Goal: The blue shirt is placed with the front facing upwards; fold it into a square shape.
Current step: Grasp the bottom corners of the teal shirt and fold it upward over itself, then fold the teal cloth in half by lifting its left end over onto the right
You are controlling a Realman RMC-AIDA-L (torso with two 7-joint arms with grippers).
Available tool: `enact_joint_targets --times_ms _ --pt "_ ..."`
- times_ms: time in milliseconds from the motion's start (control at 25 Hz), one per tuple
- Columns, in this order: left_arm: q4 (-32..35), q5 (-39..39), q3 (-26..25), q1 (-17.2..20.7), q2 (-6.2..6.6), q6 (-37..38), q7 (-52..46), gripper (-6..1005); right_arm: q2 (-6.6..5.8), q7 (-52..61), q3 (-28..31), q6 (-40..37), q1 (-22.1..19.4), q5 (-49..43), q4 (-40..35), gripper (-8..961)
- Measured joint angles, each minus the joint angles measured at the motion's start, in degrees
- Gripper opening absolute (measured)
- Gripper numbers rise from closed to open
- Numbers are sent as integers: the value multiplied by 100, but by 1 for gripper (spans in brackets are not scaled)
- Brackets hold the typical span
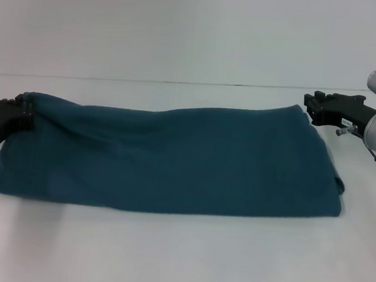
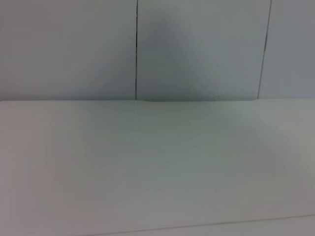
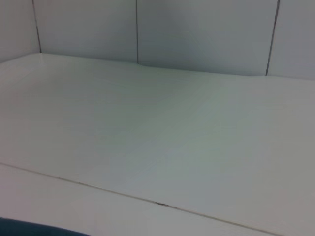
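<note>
The blue shirt [image 1: 173, 159] lies across the white table [image 1: 176, 260] as a wide, folded teal band, plain side up, with no lettering showing. My left gripper [image 1: 23, 113] is at the shirt's far left corner, shut on the cloth, which bunches and wrinkles toward it. My right gripper [image 1: 309, 107] sits at the shirt's far right corner, touching or just off the edge. A sliver of the blue shirt [image 3: 24, 230] shows in the right wrist view. The left wrist view shows only table and wall.
The white table's far edge [image 1: 180, 82] meets a pale panelled wall [image 3: 197, 34]. Bare tabletop [image 1: 197, 48] lies beyond the shirt and in front of it.
</note>
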Motion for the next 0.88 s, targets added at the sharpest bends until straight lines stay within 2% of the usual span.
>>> enact_joint_targets --times_ms 280,320,440,480,600,760,880 --pt "-36 -277 -4 21 -4 -77 68 81 -1 0 -161 226 29 -1 2 190" --pt "-44 -325 -5 20 -6 -122 97 121 -2 0 -165 226 31 -1 2 206" --pt "-57 -457 -4 22 -9 -182 180 241 -2 0 -187 198 33 -1 1 458" --pt "-59 -479 -3 30 -9 -165 211 281 -2 0 -191 188 33 0 -4 499" --pt "-60 -587 4 74 -8 17 312 516 -2 -1 -192 159 24 -1 -23 623" --pt "-68 -863 -1 222 -12 550 680 603 -2 4 -192 106 -9 0 -46 762" --pt "-74 -911 2 261 -8 655 603 668 -7 35 -198 36 -34 31 -54 859"
